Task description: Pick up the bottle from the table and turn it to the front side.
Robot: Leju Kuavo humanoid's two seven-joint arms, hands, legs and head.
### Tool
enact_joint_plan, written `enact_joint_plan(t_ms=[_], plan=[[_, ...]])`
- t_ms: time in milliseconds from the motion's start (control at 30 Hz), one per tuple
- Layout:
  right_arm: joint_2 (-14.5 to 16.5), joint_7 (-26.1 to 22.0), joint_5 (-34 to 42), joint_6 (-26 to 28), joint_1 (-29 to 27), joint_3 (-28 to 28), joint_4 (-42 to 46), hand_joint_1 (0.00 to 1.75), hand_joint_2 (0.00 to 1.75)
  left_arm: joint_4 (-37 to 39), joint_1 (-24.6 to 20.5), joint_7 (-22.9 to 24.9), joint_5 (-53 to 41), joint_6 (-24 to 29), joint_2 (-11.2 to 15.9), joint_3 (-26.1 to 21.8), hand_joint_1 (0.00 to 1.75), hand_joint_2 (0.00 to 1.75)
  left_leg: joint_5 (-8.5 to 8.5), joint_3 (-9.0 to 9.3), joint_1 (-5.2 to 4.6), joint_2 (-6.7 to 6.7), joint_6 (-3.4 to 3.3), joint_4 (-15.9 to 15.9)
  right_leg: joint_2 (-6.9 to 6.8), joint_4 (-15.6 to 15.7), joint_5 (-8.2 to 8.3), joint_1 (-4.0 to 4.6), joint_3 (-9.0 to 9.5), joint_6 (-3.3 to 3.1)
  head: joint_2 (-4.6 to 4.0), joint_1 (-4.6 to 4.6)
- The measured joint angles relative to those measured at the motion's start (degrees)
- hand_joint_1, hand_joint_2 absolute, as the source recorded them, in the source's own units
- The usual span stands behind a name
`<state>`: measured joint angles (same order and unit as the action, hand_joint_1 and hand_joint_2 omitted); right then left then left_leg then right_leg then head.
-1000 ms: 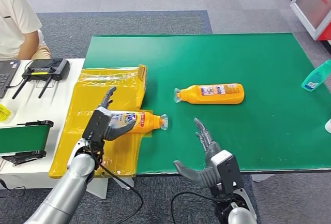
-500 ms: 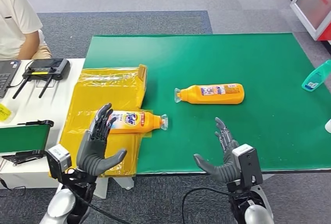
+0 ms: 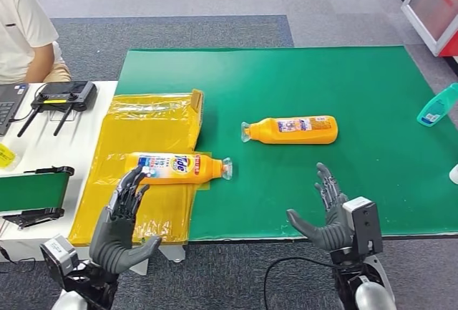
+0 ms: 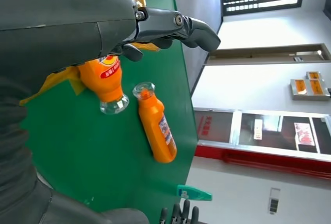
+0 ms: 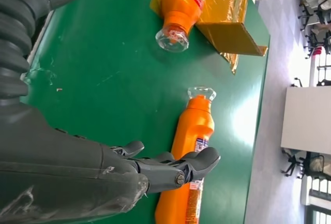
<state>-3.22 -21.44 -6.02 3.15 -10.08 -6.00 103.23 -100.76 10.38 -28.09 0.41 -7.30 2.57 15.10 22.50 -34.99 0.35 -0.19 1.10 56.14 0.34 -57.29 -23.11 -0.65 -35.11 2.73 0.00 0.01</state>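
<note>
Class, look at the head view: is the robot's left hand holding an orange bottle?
No: the left hand hangs open, apart from the near orange bottle lying on the yellow sheet.

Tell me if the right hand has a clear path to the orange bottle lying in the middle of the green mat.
Probably yes. The right hand is open at the near table edge, and only bare green mat lies between it and the orange bottle.

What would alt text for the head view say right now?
Two orange plastic bottles lie on their sides: the near orange bottle on the yellow plastic sheet, the far orange bottle on the green table mat. The left hand and right hand hover open, holding nothing.
</note>
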Motion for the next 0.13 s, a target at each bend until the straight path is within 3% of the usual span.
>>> enact_joint_plan(t_ms=[133], plan=[[-0.1,0.5,-0.4,-0.5,0.0,0.6,0.0,0.00,1.75,-0.1,1.0,0.5,-0.4,-0.3,0.1,-0.3,0.00,1.75,-0.01,0.01,0.00,0.00,0.01,0.0,0.00,0.0,0.00,0.00,0.00,0.00,0.00,-0.01]])
